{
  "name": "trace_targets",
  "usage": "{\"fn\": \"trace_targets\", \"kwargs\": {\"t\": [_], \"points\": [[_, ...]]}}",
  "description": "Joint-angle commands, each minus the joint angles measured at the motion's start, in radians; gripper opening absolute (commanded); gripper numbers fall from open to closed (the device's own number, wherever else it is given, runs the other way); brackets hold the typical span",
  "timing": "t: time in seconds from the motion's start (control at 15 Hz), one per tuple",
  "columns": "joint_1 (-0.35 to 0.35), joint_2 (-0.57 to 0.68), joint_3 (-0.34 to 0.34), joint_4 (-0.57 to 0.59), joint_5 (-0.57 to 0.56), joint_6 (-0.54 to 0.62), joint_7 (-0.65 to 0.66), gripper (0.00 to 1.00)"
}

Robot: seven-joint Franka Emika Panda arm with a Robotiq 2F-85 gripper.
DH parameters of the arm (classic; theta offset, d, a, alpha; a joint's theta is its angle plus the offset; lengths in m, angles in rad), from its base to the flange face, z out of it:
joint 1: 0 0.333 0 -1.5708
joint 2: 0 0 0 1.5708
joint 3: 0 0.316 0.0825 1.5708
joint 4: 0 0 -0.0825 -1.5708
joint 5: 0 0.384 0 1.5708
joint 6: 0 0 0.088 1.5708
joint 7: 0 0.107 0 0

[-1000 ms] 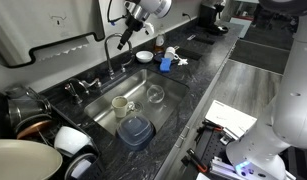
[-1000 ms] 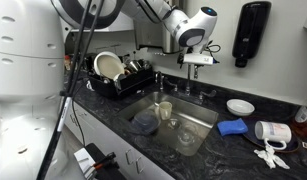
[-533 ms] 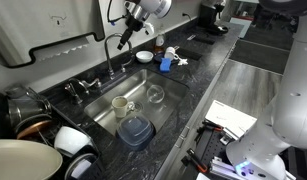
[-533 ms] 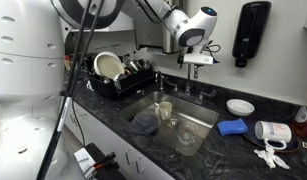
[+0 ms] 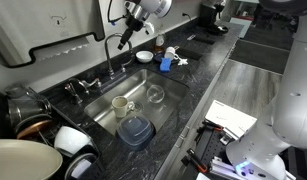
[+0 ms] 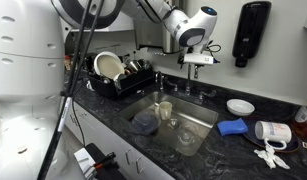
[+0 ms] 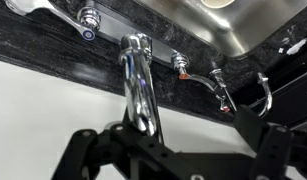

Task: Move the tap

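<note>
End effector [image 5: 125, 39] hovers at the top of the tap [image 7: 141, 90], fingers spread wide, chrome neck running between them, nothing clamped, above the worktop [image 5: 208, 65].
</note>
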Motion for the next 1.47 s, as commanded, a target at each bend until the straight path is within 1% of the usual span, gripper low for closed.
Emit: {"fn": "trace_targets", "kwargs": {"t": [0.0, 0.13, 0.33, 0.4, 0.47, 0.53, 0.6, 0.87, 0.93, 1.0, 1.13, 1.2, 1.27, 1.4], "points": [[-0.008, -0.008, 0.005, -0.021, -0.061, 0.023, 0.042, 1.00], [-0.009, -0.015, 0.001, -0.036, -0.095, 0.032, 0.070, 1.00], [-0.011, -0.016, -0.006, -0.054, -0.139, 0.076, 0.120, 1.00], [-0.014, -0.016, -0.004, -0.059, -0.144, 0.085, 0.127, 0.75], [-0.015, -0.019, -0.003, -0.066, -0.150, 0.091, 0.140, 0.72], [-0.014, -0.022, -0.003, -0.074, -0.159, 0.103, 0.153, 0.66], [-0.011, -0.027, -0.002, -0.082, -0.171, 0.112, 0.165, 0.57], [0.000, -0.050, -0.004, -0.108, -0.241, 0.120, 0.226, 0.31], [0.007, -0.059, -0.007, -0.118, -0.270, 0.124, 0.257, 0.23], [0.015, -0.066, -0.011, -0.127, -0.305, 0.133, 0.295, 0.17], [0.038, -0.076, -0.018, -0.141, -0.392, 0.149, 0.396, 0.04], [0.056, -0.086, -0.016, -0.155, -0.436, 0.153, 0.453, 0.03], [0.070, -0.083, -0.009, -0.155, -0.475, 0.147, 0.503, 0.06], [0.089, -0.076, 0.012, -0.145, -0.522, 0.121, 0.576, 0.06]]}}
